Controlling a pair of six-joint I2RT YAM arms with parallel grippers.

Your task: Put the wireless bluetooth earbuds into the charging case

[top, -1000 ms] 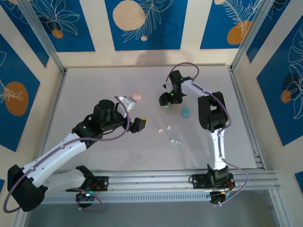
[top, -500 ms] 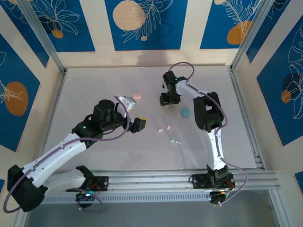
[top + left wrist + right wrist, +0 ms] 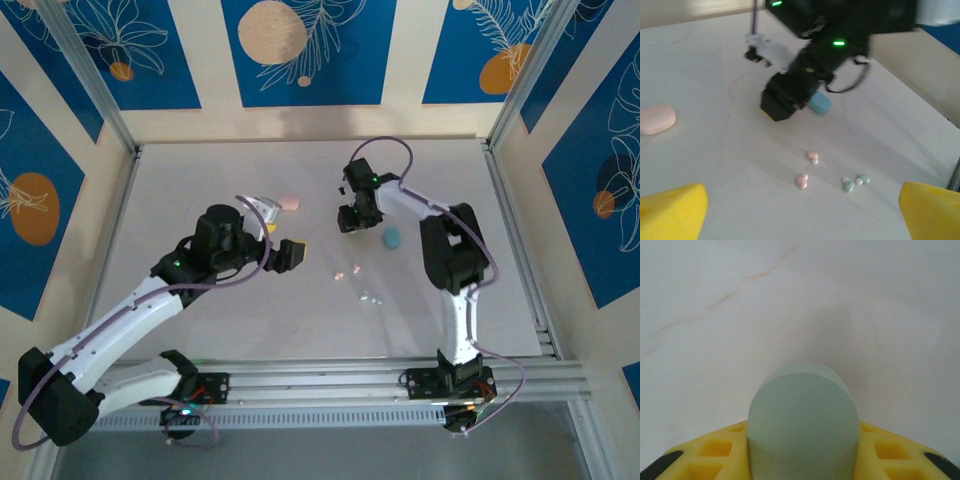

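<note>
Pink earbuds (image 3: 801, 181) near mint earbuds (image 3: 848, 186), loose, uncased

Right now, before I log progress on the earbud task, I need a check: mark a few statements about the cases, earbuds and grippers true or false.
1. The right gripper holds a mint case between its fingers. True.
2. The left gripper is shut on the pink case. False: it is open and empty; the pink case lies on the table.
3. The pink earbuds lie loose on the table. True.
4. The mint earbuds sit inside the blue case. False: they lie loose on the table, apart from the blue case.
</note>
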